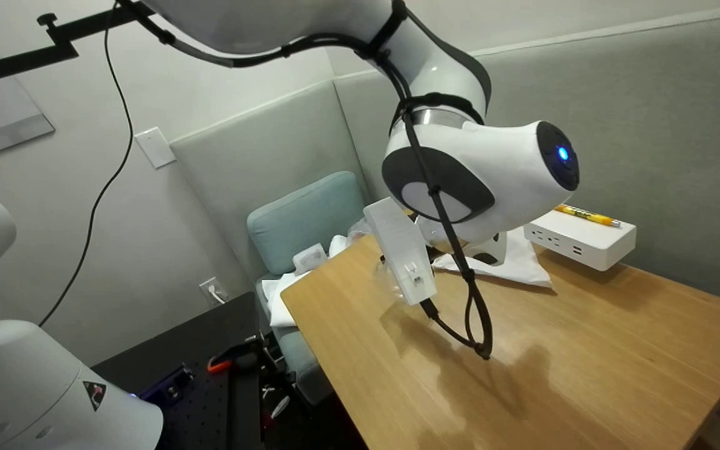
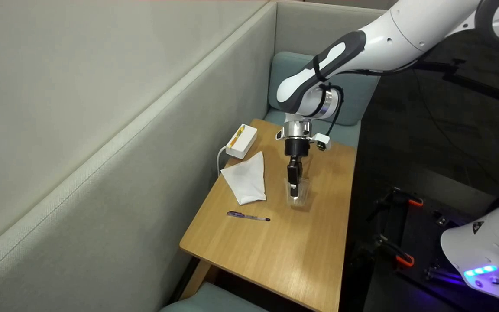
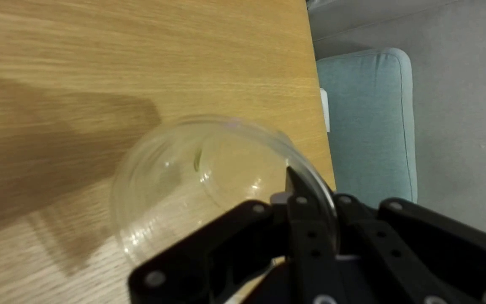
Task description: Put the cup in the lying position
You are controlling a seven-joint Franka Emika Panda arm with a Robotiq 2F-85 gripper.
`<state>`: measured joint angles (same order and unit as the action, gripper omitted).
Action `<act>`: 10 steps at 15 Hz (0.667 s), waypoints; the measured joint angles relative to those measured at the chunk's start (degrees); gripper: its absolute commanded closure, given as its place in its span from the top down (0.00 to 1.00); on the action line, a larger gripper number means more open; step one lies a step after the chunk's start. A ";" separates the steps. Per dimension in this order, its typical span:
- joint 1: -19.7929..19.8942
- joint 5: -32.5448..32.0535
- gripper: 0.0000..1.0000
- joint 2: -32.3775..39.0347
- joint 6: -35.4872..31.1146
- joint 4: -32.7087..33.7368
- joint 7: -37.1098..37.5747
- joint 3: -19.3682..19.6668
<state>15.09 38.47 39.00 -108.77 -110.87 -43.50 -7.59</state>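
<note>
The clear cup [image 3: 209,181] shows large in the wrist view, its round rim facing the camera. It shows faintly in the exterior views, below the arm [image 2: 302,194] and partly behind the white wrist camera housing [image 1: 387,281]. My gripper [image 3: 318,192] has one dark finger inside the cup and one outside, closed on the wall at the rim. In an exterior view the fingers [image 2: 293,190] point down at the cup, which looks roughly upright at the table. I cannot tell whether its base touches the wood.
A white cloth [image 2: 247,180], a dark pen [image 2: 248,216] and a white box [image 2: 241,141] with a yellow marker on it lie on the wooden table [image 2: 275,260]. A padded grey wall [image 1: 616,125] runs behind the table. A teal cushion [image 3: 365,122] lies beyond the table edge.
</note>
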 measured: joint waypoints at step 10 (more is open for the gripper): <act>-1.93 -0.26 0.33 4.74 -0.46 3.06 0.01 1.42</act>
<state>13.16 38.21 43.74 -109.23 -107.81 -43.48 -6.17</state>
